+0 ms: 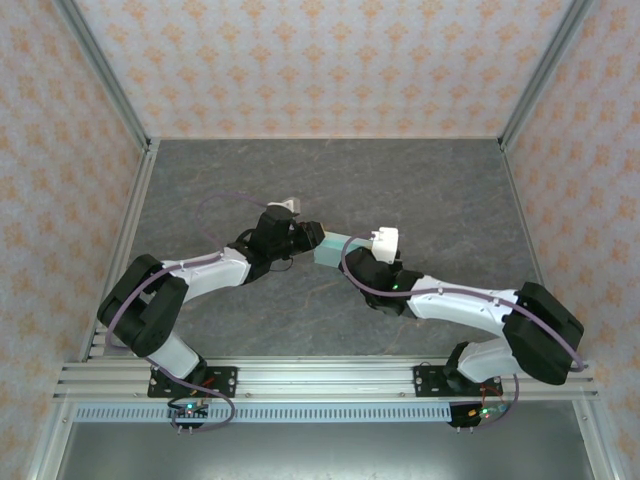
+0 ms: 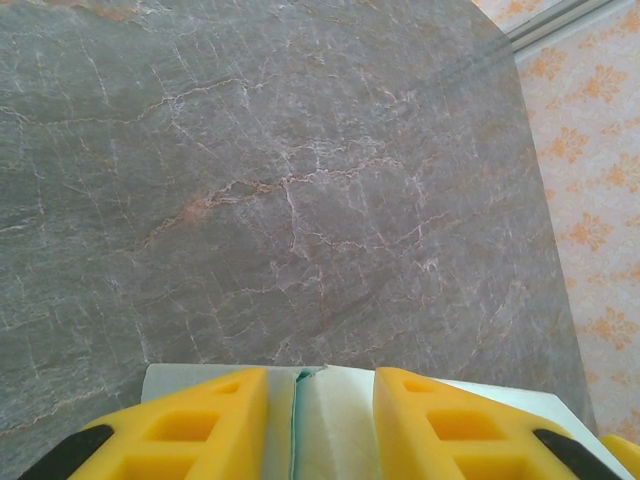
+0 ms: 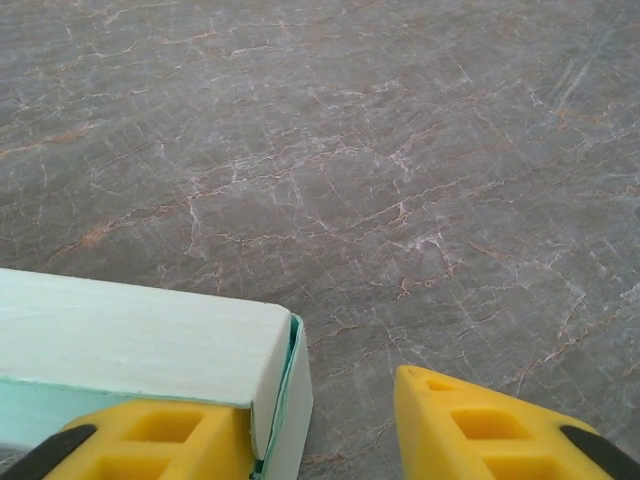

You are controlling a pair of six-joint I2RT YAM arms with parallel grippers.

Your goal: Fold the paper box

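The box [image 1: 335,247] has its long axis left to right, between the arms over the bench [image 1: 430,190]. The left tool [image 2: 320,378] clamps its left end; the right tool [image 3: 322,395] stands apart at its right end.

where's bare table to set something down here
Free: the far table strip along the back wall, and the far right corner. Crowded: the middle, where left hand and right hand meet at the paper box.
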